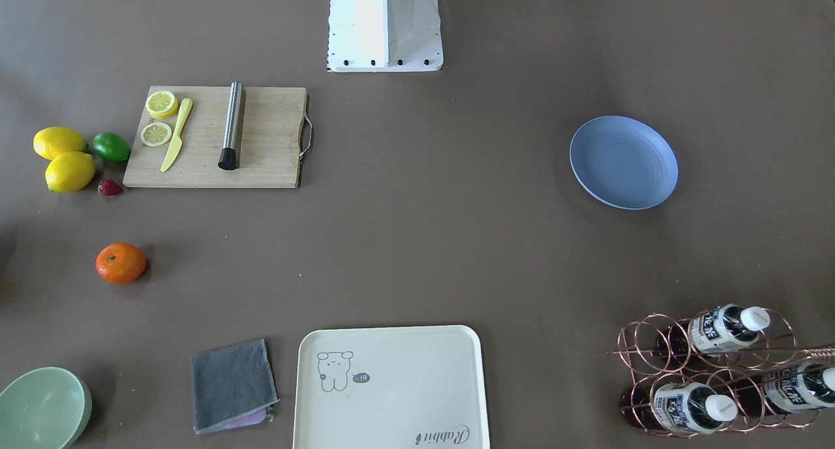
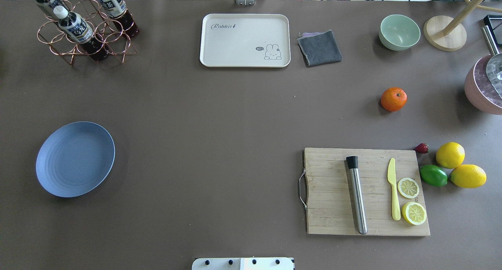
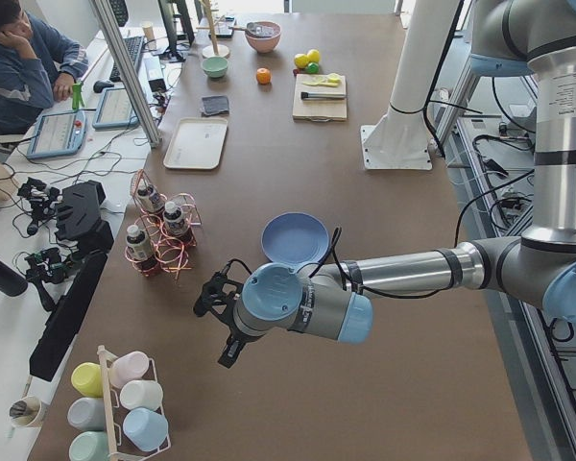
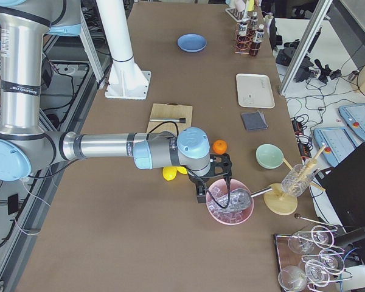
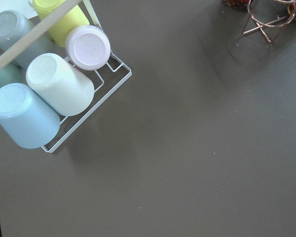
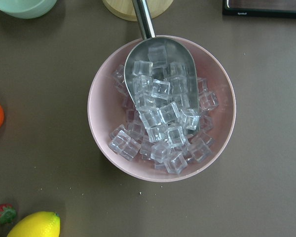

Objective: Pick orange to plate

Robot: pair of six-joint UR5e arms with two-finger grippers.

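The orange [image 2: 393,99] sits on the bare brown table [image 2: 219,144] on the robot's right side, towards the far edge. Nothing touches it. The mint-green bowl [image 2: 398,32] is farther back, and the wooden cutting board [image 2: 327,191] is nearer the robot. The plate [image 2: 75,159] lies well apart from the orange on the robot's left side, with nothing on it.

A steel rod with a black tip [image 2: 357,195], a yellow plastic knife [image 2: 393,191] and two lemon slices [image 2: 408,188] lie on the board. Just to the right of the board are two whole lemons [image 2: 450,155], a lime [image 2: 433,175] and a strawberry [image 2: 421,148]. Along the far edge stand a cream tray [image 2: 235,46], a folded grey cloth [image 2: 319,47] and a copper wire rack of bottles [image 2: 84,38].

The right gripper [image 4: 216,179] hangs over the right end of the table, just beside the orange and above a pink bowl [image 6: 96,128]. The bowl holds ice cubes [image 6: 163,123] and a metal scoop [image 6: 143,15]. The left gripper [image 3: 214,325] hangs over the left end of the table, to the left of the plate, and its wrist camera looks down on bare table and a rack of pastel cups [image 5: 59,84]. Both claws show only in the side views, and their jaws stand open.
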